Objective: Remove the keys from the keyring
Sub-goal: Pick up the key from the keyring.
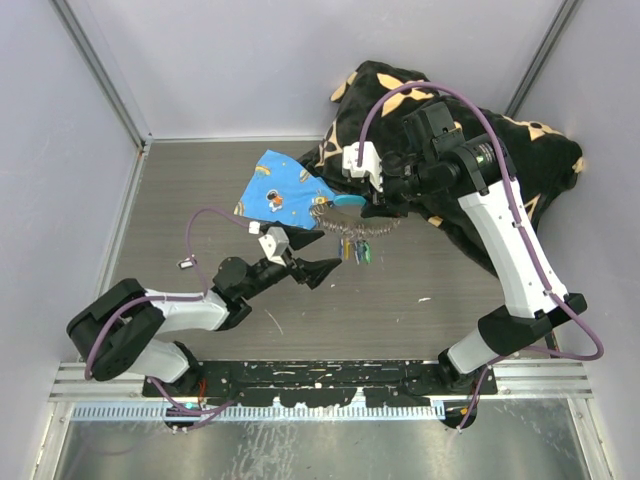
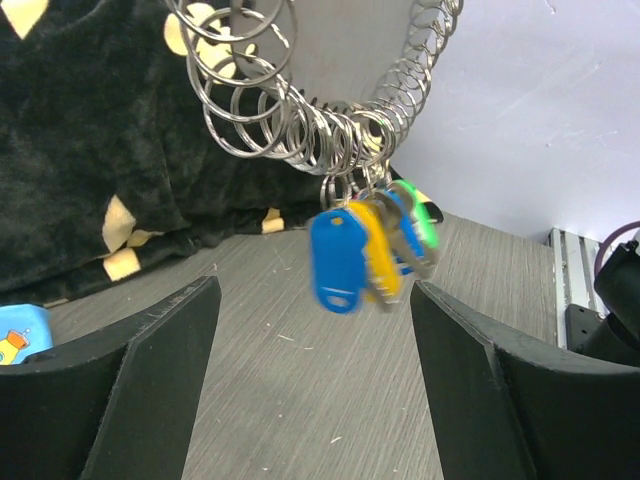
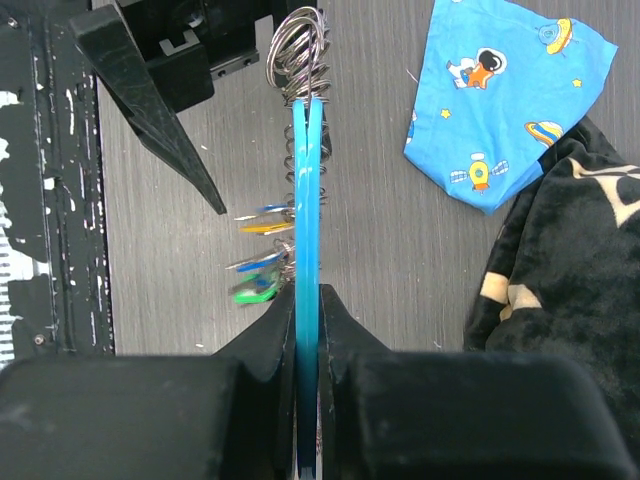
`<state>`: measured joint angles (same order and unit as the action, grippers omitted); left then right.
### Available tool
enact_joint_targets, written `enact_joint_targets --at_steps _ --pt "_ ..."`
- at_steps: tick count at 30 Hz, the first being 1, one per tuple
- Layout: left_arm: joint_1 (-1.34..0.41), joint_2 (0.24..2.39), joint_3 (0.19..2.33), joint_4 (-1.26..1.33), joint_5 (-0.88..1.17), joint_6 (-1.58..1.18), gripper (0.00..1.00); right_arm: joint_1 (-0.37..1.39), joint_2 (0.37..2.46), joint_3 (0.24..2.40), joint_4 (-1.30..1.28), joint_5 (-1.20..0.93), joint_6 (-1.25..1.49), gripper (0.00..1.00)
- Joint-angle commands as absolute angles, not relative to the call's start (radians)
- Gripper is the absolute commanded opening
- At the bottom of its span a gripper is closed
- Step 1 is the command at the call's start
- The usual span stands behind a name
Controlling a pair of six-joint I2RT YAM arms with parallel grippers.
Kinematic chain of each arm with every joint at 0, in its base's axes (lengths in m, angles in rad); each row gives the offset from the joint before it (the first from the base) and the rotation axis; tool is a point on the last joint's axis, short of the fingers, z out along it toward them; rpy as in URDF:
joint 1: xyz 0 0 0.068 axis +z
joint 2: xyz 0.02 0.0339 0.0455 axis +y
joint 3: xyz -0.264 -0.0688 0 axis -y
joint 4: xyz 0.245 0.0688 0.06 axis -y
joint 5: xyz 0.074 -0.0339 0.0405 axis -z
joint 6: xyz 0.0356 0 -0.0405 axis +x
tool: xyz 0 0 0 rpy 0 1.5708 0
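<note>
Grey table (image 1: 420, 330) — keyring (image 1: 347, 226), keys (image 1: 360, 252) aloft

Open table (image 1: 400, 300) beneath hanging keys (image 1: 360, 252), blanket (image 1: 540, 170) behind

Blue, yellow and green keys (image 2: 372, 255), silver keyring (image 2: 308, 135), space-print blue cloth (image 1: 278, 192), black tan-patterned blanket (image 1: 535, 150)

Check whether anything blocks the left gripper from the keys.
Nothing visible does. The left gripper is open and the keys hang freely just ahead of it, below the keyring, which the right gripper holds up by its blue tab.
</note>
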<state>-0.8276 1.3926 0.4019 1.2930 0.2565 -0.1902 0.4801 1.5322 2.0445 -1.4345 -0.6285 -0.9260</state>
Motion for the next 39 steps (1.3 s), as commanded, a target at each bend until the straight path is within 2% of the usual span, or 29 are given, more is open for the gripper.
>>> enact_joint_targets --at_steps 1,12,24,39 --pt "-0.842 1.415 0.443 1.430 0.221 -0.156 0.78 0.469 1.507 2.095 -1.402 -0.689 -0.927 0.01" --pt "-0.881 1.442 0.454 1.430 0.160 -0.112 0.72 0.447 1.503 2.098 -1.405 -0.725 -0.926 0.01" --pt "-0.890 1.440 0.452 1.430 0.107 -0.109 0.56 0.427 1.494 2.099 -1.407 -0.750 -0.927 0.01" --pt "-0.957 1.455 0.481 1.430 -0.011 -0.038 0.57 0.404 1.484 2.098 -1.408 -0.781 -0.926 0.01"
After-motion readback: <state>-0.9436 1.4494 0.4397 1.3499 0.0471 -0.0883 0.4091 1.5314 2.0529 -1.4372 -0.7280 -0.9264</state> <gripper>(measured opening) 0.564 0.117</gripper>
